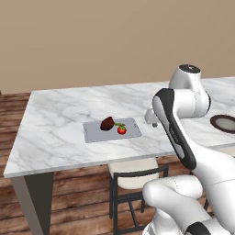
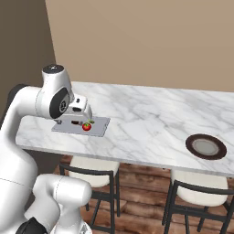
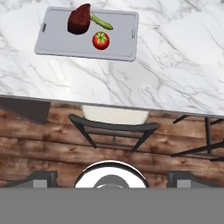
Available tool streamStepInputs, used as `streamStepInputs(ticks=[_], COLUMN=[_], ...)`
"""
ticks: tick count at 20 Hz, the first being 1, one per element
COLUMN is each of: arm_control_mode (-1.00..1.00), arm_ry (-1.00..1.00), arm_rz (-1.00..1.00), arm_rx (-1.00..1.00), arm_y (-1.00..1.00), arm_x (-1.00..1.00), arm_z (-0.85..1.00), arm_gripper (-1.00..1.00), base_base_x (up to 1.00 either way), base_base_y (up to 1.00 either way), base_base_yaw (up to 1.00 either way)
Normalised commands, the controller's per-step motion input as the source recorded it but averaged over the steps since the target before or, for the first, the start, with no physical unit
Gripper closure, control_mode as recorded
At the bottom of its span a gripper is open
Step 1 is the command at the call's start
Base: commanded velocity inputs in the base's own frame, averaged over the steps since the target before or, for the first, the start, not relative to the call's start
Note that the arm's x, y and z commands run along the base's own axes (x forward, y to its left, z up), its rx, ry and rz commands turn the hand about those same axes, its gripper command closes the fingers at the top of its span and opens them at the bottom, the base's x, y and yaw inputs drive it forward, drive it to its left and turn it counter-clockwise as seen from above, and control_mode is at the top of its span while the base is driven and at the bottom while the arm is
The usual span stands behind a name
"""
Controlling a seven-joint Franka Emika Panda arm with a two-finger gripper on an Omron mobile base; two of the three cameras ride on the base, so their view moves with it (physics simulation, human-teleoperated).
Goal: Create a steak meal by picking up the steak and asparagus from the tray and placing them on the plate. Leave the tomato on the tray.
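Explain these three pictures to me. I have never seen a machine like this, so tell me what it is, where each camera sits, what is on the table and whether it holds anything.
The white jointed thing is a robot arm on a driving base. Two pictures come from cameras behind it, one on each side. The third comes from a camera on its hand, looking down at the table's edge and a chair below. On the marble table lies a grey tray with a dark steak, a green asparagus touching it, and a red tomato. A round dark plate sits apart, with no food on it. The gripper hangs near the tray, open, holding nothing.
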Motion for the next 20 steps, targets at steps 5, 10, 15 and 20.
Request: streamStepInputs(ticks=[5,10,15,20], arm_control_mode=[1.00,1.00,1.00,1.00], arm_ry=[0.00,0.00,0.00,0.00], arm_rz=[0.00,0.00,0.00,0.00], arm_rx=[0.00,0.00,0.00,0.00], arm_y=[0.00,0.00,0.00,0.00], arm_x=[0.00,0.00,0.00,0.00], arm_z=[0.00,0.00,0.00,0.00], arm_gripper=[-1.00,-1.00,-1.00,-1.00], base_base_x=[-0.52,-0.62,-0.22,0.00], base_base_y=[-0.04,-0.28,-0.75,-0.91], base_base_yaw=[0.00,0.00,0.00,0.00])
